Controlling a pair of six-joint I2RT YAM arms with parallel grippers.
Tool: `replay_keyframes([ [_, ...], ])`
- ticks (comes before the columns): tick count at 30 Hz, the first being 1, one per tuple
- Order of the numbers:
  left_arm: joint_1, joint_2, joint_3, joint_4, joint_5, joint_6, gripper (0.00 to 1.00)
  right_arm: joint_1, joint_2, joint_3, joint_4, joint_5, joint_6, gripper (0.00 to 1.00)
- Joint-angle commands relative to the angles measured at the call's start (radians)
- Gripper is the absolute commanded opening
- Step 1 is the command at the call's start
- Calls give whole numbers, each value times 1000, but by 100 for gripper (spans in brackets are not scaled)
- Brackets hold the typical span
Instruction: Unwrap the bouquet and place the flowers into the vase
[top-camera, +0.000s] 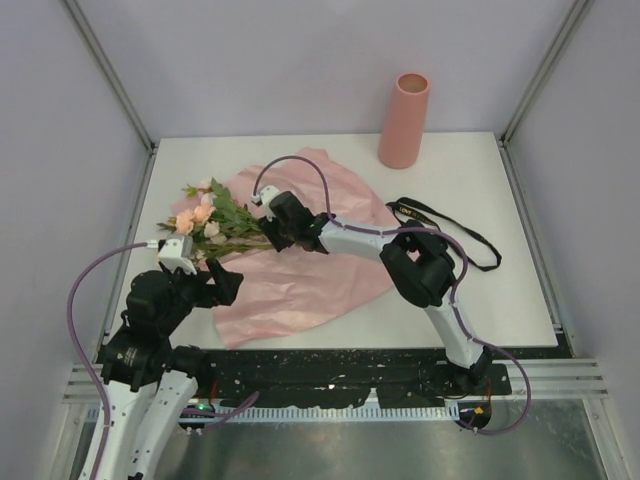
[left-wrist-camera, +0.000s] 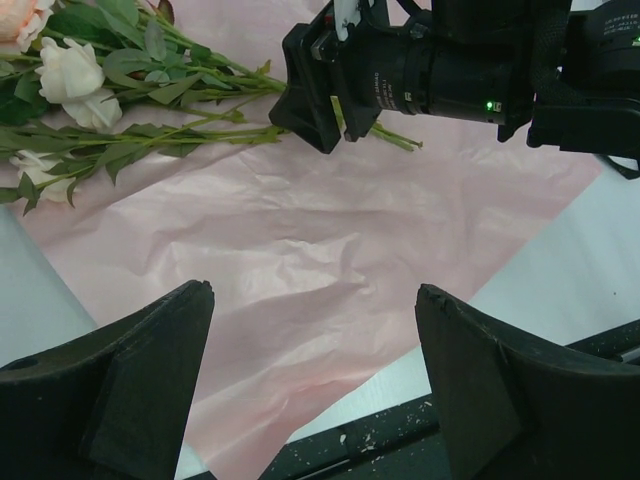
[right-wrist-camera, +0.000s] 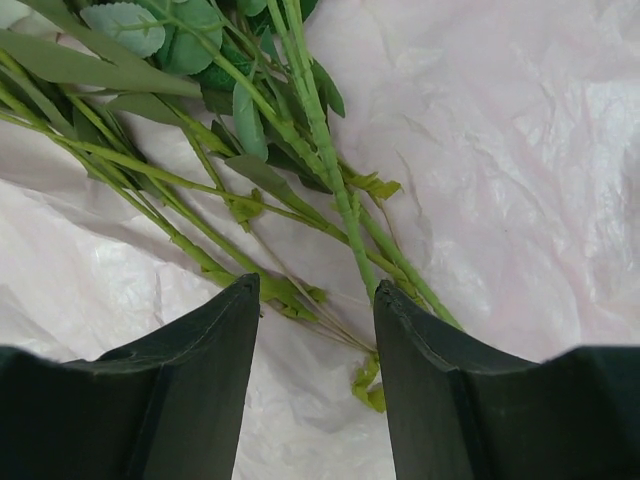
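Observation:
The bouquet lies unwrapped: the flowers (top-camera: 205, 215), pale pink and peach roses on green leafy stems, rest on the spread pink paper (top-camera: 300, 285) at the table's left. My right gripper (top-camera: 268, 232) is down at the stem ends (right-wrist-camera: 320, 150). Its jaws (right-wrist-camera: 315, 285) are partly apart and straddle the stems, with paper showing between them. My left gripper (top-camera: 212, 280) hovers wide open over the paper's near-left part, nothing between its fingers (left-wrist-camera: 312, 290). Its view shows the roses (left-wrist-camera: 70, 70) at top left. The salmon-pink vase (top-camera: 404, 120) stands upright at the back right.
A loose black ribbon (top-camera: 450, 235) lies on the white table right of the paper, beside the right arm's elbow. The right arm stretches across the paper's middle. Grey walls enclose the table on three sides.

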Motion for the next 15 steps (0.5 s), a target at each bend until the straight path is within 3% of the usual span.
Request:
replay_keyframes([
  [1, 2, 11, -6, 11, -30, 15, 87, 0, 14, 90, -5, 37, -2, 54],
  [6, -1, 37, 3, -3, -37, 15, 86, 0, 80, 200, -111, 54, -10, 50],
  [11, 2, 20, -5, 7, -42, 14, 86, 0, 97, 205, -103, 60, -11, 47],
  [15, 2, 34, -2, 1, -42, 14, 86, 0, 106, 217, -100, 60, -10, 40],
])
